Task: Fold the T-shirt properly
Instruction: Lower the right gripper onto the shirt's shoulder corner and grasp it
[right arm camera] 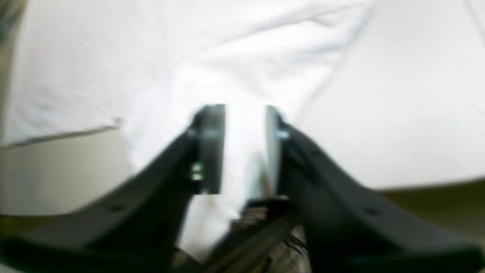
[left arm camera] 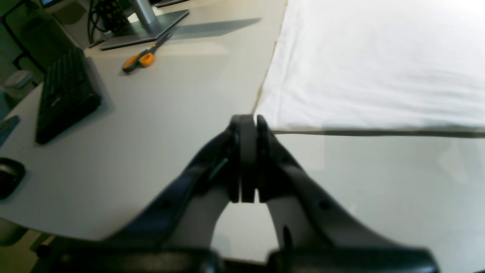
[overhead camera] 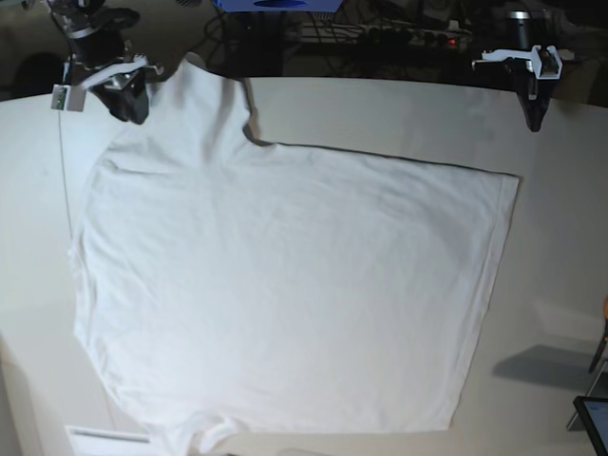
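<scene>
The white T-shirt (overhead camera: pixel 285 285) lies spread flat across the off-white table (overhead camera: pixel 560 237). One sleeve reaches up to the far left corner. My right gripper (overhead camera: pixel 128 112) is at that sleeve. In the right wrist view, white fabric (right arm camera: pixel 265 57) shows between its fingers (right arm camera: pixel 212 148), but the right gripper (right arm camera: pixel 245 113) is partly open above the shirt. My left gripper (overhead camera: pixel 535 122) hangs above the bare table at the far right, apart from the shirt. In the left wrist view the left gripper (left arm camera: pixel 248 119) is shut and empty, just beside the shirt's corner (left arm camera: pixel 379 64).
Orange-handled scissors (left arm camera: pixel 140 60), a black keyboard (left arm camera: pixel 64 94), a mouse (left arm camera: pixel 9 176) and a monitor stand (left arm camera: pixel 147 22) lie on the table beyond the shirt's edge. A small white paper label (overhead camera: pixel 106 438) lies at the front left. Cables and a power strip (overhead camera: pixel 418 38) run along the back.
</scene>
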Motion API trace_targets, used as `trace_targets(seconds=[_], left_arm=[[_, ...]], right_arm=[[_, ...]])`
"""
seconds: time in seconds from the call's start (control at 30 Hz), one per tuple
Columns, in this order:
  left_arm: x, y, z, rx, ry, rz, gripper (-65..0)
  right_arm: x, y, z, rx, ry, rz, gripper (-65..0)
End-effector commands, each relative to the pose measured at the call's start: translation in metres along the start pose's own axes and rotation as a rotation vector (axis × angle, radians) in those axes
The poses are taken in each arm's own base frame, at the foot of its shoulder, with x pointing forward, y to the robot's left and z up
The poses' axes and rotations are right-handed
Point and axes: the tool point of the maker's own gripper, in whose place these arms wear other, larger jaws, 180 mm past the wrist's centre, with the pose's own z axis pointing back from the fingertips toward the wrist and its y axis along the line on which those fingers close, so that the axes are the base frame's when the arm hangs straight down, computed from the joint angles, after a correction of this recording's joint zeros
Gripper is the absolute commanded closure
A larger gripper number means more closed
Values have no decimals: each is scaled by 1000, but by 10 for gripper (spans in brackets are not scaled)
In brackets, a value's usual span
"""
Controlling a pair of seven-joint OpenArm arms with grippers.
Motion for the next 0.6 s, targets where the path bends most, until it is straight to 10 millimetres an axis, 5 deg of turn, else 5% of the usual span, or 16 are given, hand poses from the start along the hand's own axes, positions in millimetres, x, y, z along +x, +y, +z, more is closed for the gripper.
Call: trace_targets(seconds=[0.0,0.17,0.57], left_arm=[[8,4,1,-1,-30,-13,0],[6,5,2,0,-25,-13,0],[6,5,2,0,-25,-13,0]], right_arm=[[12,0,5,20,-35,10,-254],[11,11,6,128,3,-51,-358],[-31,-23,-1,68,87,-181,-357]])
